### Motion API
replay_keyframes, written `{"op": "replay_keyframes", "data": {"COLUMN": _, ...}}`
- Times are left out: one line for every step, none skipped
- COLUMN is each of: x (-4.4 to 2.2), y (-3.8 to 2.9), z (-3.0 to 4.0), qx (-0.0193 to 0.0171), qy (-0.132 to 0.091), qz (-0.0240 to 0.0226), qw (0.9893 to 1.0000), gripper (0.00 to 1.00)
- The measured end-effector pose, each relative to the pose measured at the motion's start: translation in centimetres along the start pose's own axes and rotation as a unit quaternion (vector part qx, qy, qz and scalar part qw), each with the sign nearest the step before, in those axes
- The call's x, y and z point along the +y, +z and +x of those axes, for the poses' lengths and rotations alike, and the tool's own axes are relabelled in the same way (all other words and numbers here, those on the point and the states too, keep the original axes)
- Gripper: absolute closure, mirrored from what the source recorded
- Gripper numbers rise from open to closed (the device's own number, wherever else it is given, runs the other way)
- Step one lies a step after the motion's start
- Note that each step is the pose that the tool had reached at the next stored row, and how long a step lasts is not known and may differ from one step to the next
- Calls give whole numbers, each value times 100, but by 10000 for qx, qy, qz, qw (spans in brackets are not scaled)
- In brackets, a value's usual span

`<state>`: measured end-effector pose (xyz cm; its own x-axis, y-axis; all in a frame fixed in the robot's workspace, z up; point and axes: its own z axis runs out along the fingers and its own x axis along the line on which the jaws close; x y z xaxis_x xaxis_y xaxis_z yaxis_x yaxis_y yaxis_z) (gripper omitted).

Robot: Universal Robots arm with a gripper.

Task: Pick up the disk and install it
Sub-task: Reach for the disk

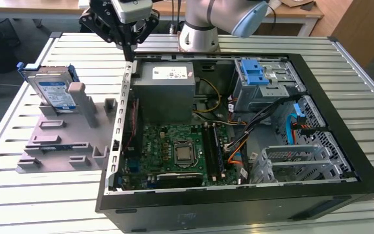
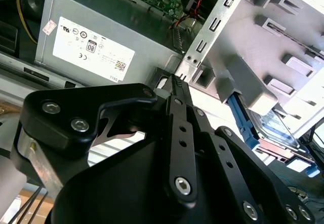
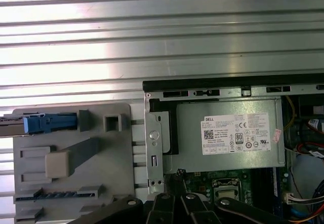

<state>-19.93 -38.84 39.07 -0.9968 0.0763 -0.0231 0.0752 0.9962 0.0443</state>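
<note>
The disk (image 1: pixel 52 91) stands upright in the grey plastic stand (image 1: pixel 57 141) at the exterior view's left, a silver drive with a white-and-blue label between blue rails. The second wrist view catches part of the disk (image 2: pixel 276 130) behind a stand post. In the first wrist view the disk (image 3: pixel 48 123) is edge-on. My gripper (image 1: pixel 130 54) hangs above the case's back left corner, to the right of the disk and apart from it. Its fingers (image 2: pixel 178 107) are shut together with nothing between them.
The open computer case (image 1: pixel 343 190) fills the table's middle and right. Inside are the grey power-supply box (image 1: pixel 164 85), the motherboard (image 1: pixel 180 151), a drive cage with a blue latch (image 1: pixel 260 73) and loose cables (image 1: pixel 297 129). The slatted metal table (image 1: pixel 18 195) runs around it.
</note>
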Motion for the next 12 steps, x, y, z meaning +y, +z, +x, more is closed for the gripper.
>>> {"op": "replay_keyframes", "data": {"x": 0, "y": 0, "z": 3, "qx": 0, "qy": 0, "qz": 0, "qw": 10000, "gripper": 89}}
{"op": "replay_keyframes", "data": {"x": -1, "y": 0, "z": 7, "qx": 0, "qy": 0, "qz": 0, "qw": 10000, "gripper": 89}}
{"op": "replay_keyframes", "data": {"x": -1, "y": 0, "z": 11, "qx": 0, "qy": 0, "qz": 0, "qw": 10000, "gripper": 89}}
{"op": "replay_keyframes", "data": {"x": -1, "y": 0, "z": 15, "qx": 0, "qy": 0, "qz": 0, "qw": 10000, "gripper": 89}}
{"op": "replay_keyframes", "data": {"x": -1, "y": 0, "z": 19, "qx": 0, "qy": 0, "qz": 0, "qw": 10000, "gripper": 89}}
{"op": "replay_keyframes", "data": {"x": -1, "y": 0, "z": 23, "qx": 0, "qy": 0, "qz": 0, "qw": 10000, "gripper": 89}}
{"op": "replay_keyframes", "data": {"x": -2, "y": 0, "z": 26, "qx": 0, "qy": 0, "qz": 0, "qw": 10000, "gripper": 89}}
{"op": "replay_keyframes", "data": {"x": -1, "y": 0, "z": 28, "qx": 0, "qy": -1, "qz": 0, "qw": 10000, "gripper": 89}}
{"op": "replay_keyframes", "data": {"x": -2, "y": 0, "z": 33, "qx": 0, "qy": 0, "qz": 0, "qw": 10000, "gripper": 89}}
{"op": "replay_keyframes", "data": {"x": -2, "y": 0, "z": 37, "qx": 0, "qy": 0, "qz": 0, "qw": 10000, "gripper": 89}}
{"op": "replay_keyframes", "data": {"x": -2, "y": 0, "z": 41, "qx": 0, "qy": 0, "qz": 0, "qw": 10000, "gripper": 89}}
{"op": "replay_keyframes", "data": {"x": -2, "y": 1, "z": 46, "qx": 0, "qy": 0, "qz": 0, "qw": 10000, "gripper": 89}}
